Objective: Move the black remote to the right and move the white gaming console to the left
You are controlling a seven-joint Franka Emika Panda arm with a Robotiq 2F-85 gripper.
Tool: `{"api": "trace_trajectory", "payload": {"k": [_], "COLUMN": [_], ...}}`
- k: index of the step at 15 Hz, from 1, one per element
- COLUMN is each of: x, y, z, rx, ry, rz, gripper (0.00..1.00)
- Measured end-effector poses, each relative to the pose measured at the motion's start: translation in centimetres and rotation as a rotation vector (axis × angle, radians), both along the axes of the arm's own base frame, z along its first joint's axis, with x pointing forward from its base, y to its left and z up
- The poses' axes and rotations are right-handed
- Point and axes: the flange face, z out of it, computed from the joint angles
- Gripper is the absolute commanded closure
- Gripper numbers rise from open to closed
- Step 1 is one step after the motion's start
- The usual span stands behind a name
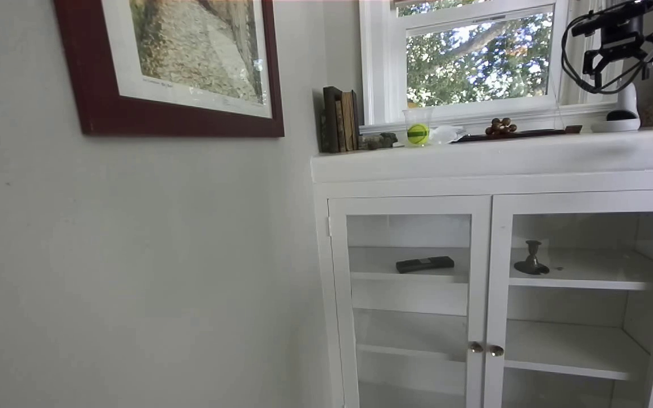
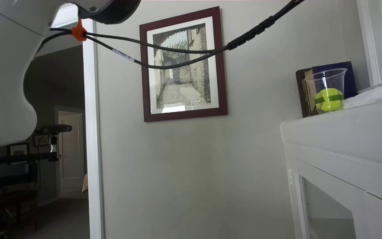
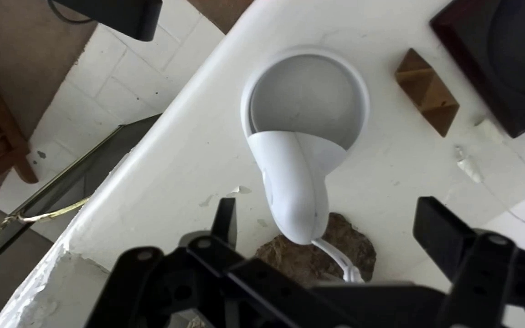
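The white gaming controller (image 3: 295,187) stands on the white ledge, with its handle up and grey-faced ring down. It also shows in an exterior view (image 1: 624,110) near the window's right side. My gripper (image 3: 326,202) is open and empty above it, with one finger on each side of the handle in the wrist view and apart from it. An exterior view shows the gripper (image 1: 620,76) pointing down over the controller. A black remote-like handset (image 1: 425,264) lies on a cabinet shelf behind glass. I cannot tell whether it is the task's remote. No other clear remote shows.
A brown rock (image 3: 335,246) lies close by the controller's handle end. A brown faceted block (image 3: 426,93), a dark tray (image 3: 472,73) and a white cord (image 3: 470,167) are beside it. Books (image 1: 340,120) and a cup with a ball (image 1: 418,127) stand farther along the ledge.
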Motion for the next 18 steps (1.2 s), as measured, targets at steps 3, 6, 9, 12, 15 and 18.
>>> {"api": "trace_trajectory", "payload": {"k": [3,6,9,12,15,18], "x": [0.0,0.1,0.0,-0.1,-0.3,-0.4], "y": [-0.4,-0.5,-0.5,-0.4,-0.3,-0.3], "z": [-0.4,-0.7,-0.8,-1.0,-1.2,-1.2], "rx": [0.003,0.017,0.027,0.042,0.058,0.062], "ry": [-0.017,-0.031,-0.031,-0.022,-0.011,-0.006], "rz": [0.002,0.005,0.005,0.002,-0.002,-0.005], "gripper": [0.00,0.00,0.04,0.31,0.53,0.70]}}
